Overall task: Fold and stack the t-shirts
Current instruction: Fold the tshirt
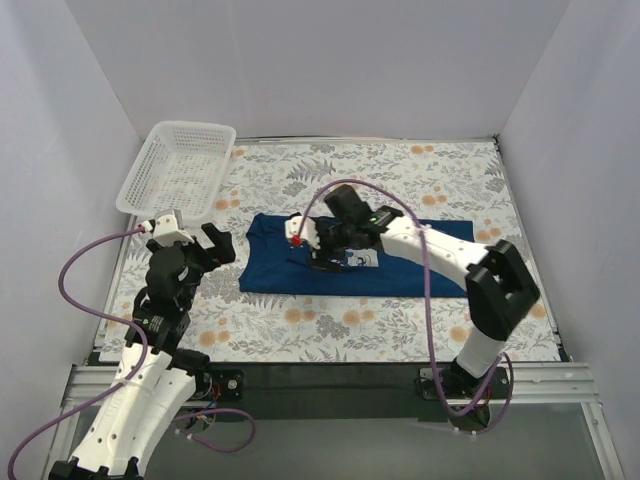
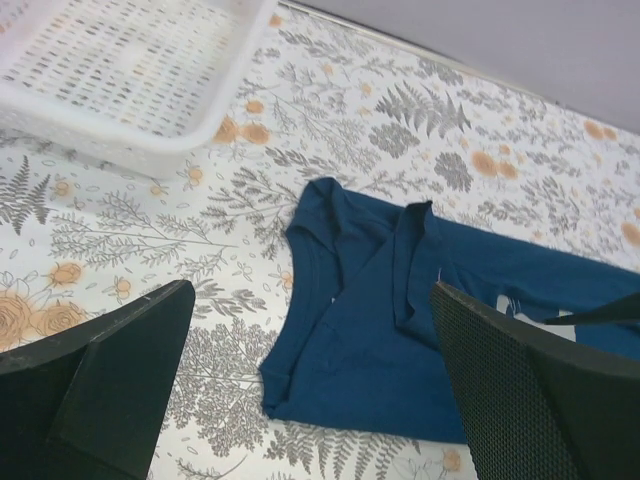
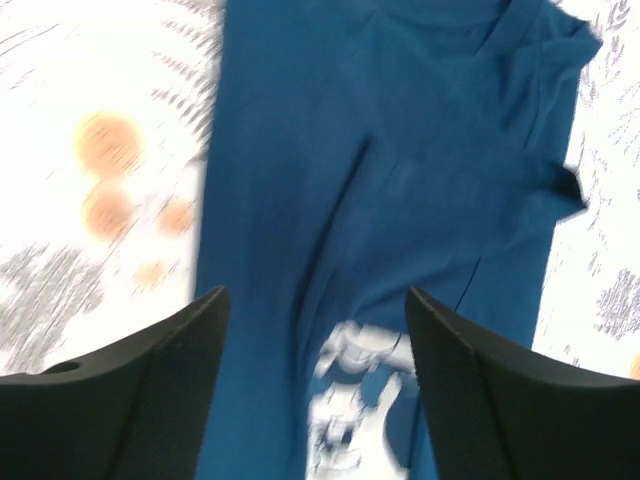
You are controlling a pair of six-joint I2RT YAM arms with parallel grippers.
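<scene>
T-shirt [image 1: 275, 265] lying flat on table [image 1: 400, 170] | left gripper [image 2: 310, 290] apart, empty — its camera shows basket [image 2: 150, 150] near collar | right gripper [image 3: 315, 295] apart over chest print [image 3: 355, 400], blurred there

One navy-blue t-shirt [image 1: 285, 275] at centre frame, one white mesh basket [image 1: 175, 165] at upper left, one floral table [image 1: 420, 170], and two of the robot's graspers: left pincer [image 2: 310, 300], right pincer [image 3: 315, 295].

No words, brands or numbers can be read. The t-shirt [image 1: 272, 270] carries a pale print [image 3: 355, 400] on its chest. The print is tiny from above and blurred at the right wrist, and shows no legible letters.
</scene>
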